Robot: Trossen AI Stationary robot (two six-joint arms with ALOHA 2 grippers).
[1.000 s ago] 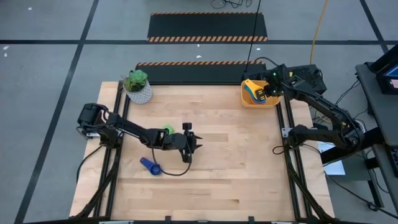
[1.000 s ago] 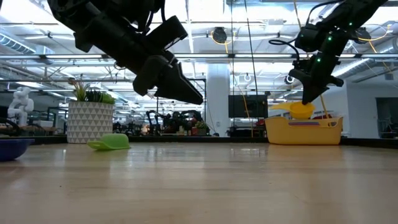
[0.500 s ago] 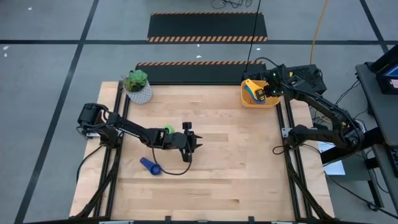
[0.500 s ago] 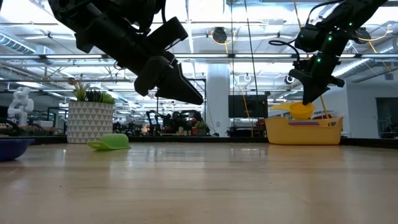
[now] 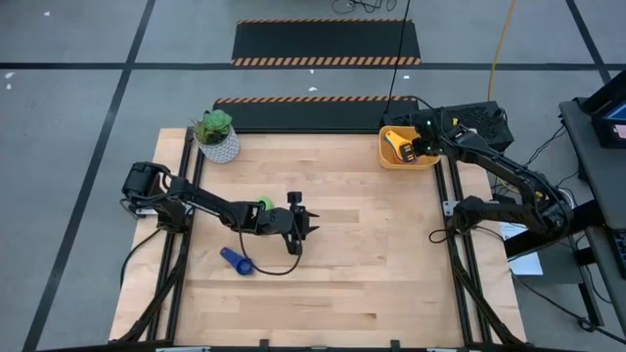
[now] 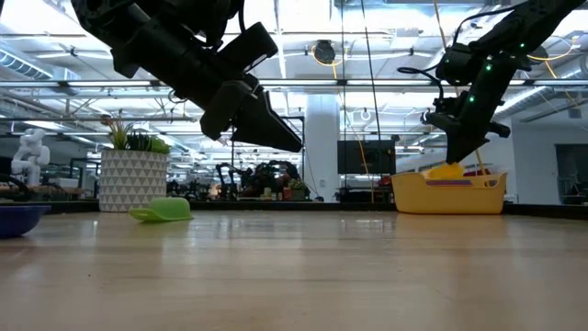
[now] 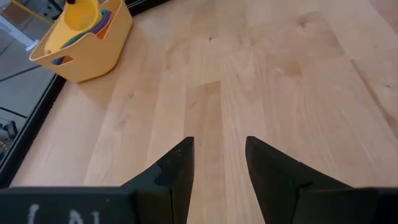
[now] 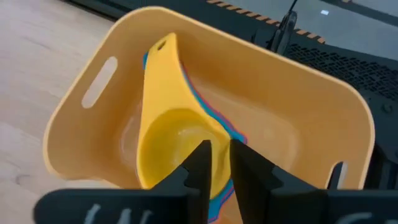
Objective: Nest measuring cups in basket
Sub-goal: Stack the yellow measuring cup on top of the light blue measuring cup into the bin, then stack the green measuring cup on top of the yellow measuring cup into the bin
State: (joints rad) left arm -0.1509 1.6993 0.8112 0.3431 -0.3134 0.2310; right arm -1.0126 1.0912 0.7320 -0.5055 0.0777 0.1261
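The yellow measuring cup (image 8: 168,130) is low inside the yellow-orange basket (image 8: 298,93) at the table's far right corner (image 5: 386,158). Under it lie stacked cups whose blue and red rims (image 8: 214,118) show. The green cup (image 5: 262,204) and the dark blue cup (image 5: 235,260) rest on the table at left of centre. My left gripper (image 5: 313,224) hangs open above the table's middle, to the right of the green cup, touching nothing. My right gripper is opening its two fingers at the rim of the yellow cup's bowl (image 8: 211,134), on the side opposite the handle. It comes from above, slanting down into the basket. The handle (image 8: 163,56) points away from the fingers. Whether the cup rests on the stack I cannot tell.
A white pot with a green plant (image 5: 217,137) stands at the table's far left corner. Black rails (image 5: 452,205) run along both table sides. Bare wood (image 5: 372,254) lies between the left gripper and the basket.
My right gripper has gone down with the yellow cup, from above the basket's rim to lower inside it, shifting slightly toward the far edge. It is now opening to release the cup.
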